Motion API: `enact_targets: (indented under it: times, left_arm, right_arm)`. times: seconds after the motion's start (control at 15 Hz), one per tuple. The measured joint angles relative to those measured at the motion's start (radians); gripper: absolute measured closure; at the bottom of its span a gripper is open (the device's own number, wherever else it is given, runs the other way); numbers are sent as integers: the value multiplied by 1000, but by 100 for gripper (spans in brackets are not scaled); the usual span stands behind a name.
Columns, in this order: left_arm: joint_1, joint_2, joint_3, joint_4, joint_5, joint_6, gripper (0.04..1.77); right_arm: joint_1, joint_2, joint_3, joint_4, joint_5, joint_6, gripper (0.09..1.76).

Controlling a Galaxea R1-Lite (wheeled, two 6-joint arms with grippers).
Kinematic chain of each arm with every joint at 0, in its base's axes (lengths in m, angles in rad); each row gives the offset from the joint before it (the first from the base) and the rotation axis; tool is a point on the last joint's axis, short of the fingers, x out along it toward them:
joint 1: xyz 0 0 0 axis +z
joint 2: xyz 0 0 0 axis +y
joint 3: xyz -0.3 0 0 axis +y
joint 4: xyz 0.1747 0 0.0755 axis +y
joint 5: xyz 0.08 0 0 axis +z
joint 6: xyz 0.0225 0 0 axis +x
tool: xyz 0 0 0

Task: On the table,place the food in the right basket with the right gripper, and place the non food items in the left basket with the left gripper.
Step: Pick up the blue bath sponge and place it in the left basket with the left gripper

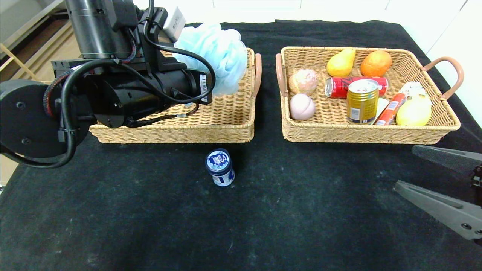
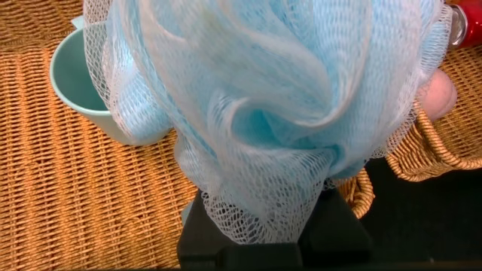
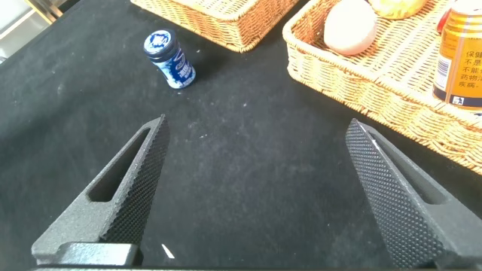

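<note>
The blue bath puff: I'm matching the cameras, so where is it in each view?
Head view: blue bath puff over the left basket.
Left wrist view: fills the picture, clamped in the left gripper.
Right wrist view: not in it.
Shared landmark: left basket.

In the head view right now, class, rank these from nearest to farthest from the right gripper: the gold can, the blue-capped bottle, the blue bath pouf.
From the open right gripper, low on the right:
1. Gold can, in the right basket.
2. Blue-capped bottle, on the cloth mid-table.
3. Blue bath pouf, over the left basket, held in the left gripper.
</note>
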Motion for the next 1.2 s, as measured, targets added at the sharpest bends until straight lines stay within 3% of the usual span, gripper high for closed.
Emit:
enact_targets:
  times: [0.53,0.87,1.2]
  left_arm:
    - [9,27,-13,-1,9,-3,145]
    - [11,37,-15,0,17,-3,85]
    - [11,37,-12,1,18,-3,50]
  right_arm:
    - [-1,0,-1,0,0,0,14]
    - [-1,1,0,0,0,0,14]
    - [0,1,1,0,0,0,14]
